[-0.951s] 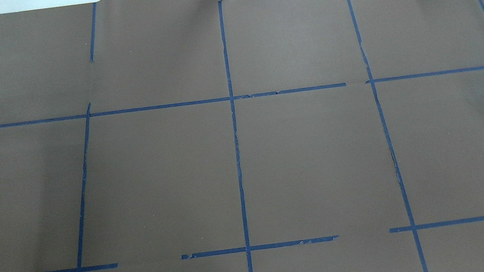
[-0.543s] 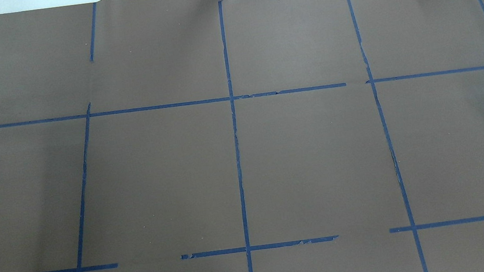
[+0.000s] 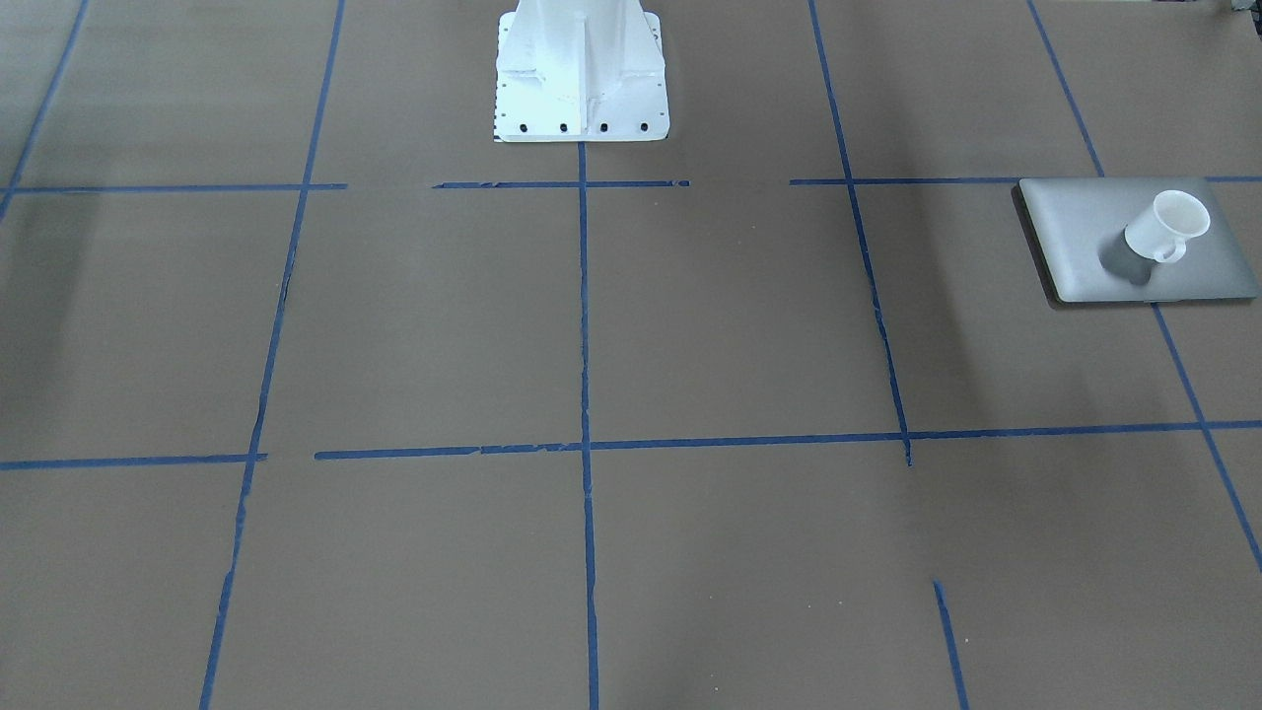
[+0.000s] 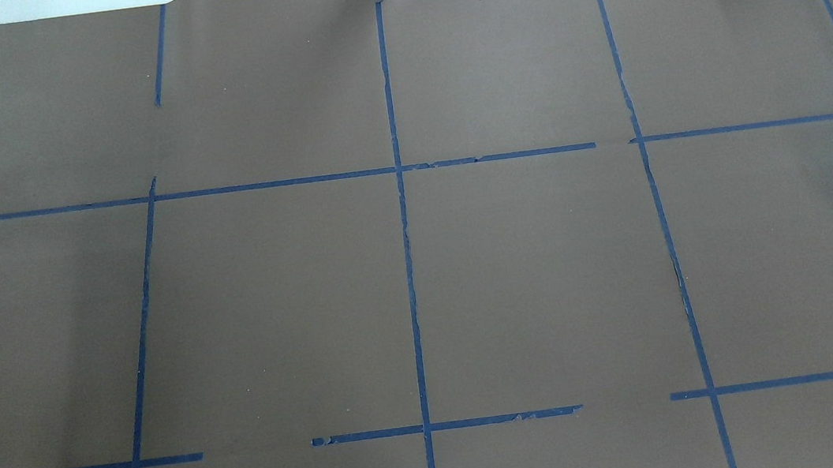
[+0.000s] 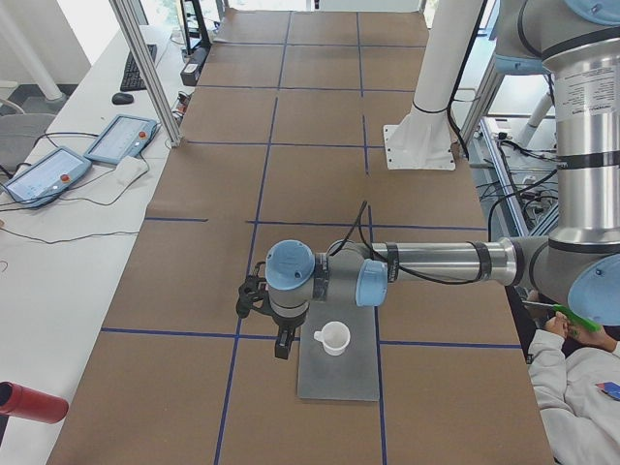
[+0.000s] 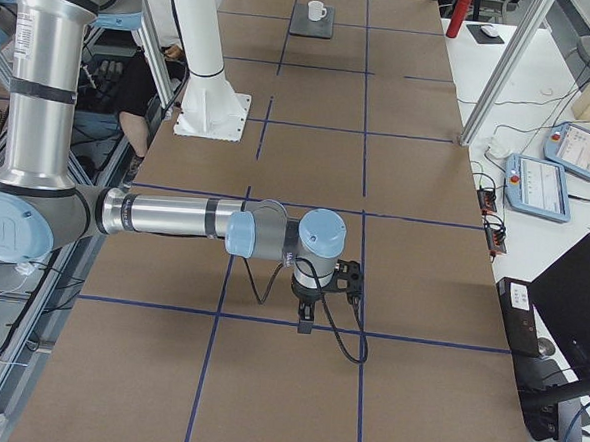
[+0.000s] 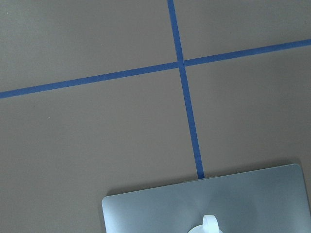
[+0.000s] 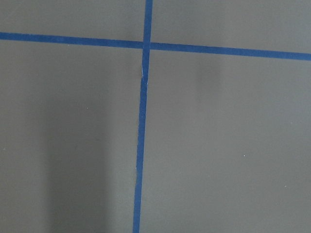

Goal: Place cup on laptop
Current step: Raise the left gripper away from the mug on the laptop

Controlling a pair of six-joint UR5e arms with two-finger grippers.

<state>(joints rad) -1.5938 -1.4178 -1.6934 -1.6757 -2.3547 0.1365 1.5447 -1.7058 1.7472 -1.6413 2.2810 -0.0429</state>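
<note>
We see the cup [image 5: 334, 337] upright on the laptop [image 5: 341, 380], just beside our left gripper [image 5: 282, 349]; its finger spacing we cannot tell.

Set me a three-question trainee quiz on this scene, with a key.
1. True or false: the cup stands upright on the laptop.
2. The tool hanging near the laptop belongs to which arm? A left; B right.
3. Fill in: the tape lines on the table are ____ in colour.

Key: 1 true; 2 A; 3 blue.
</note>
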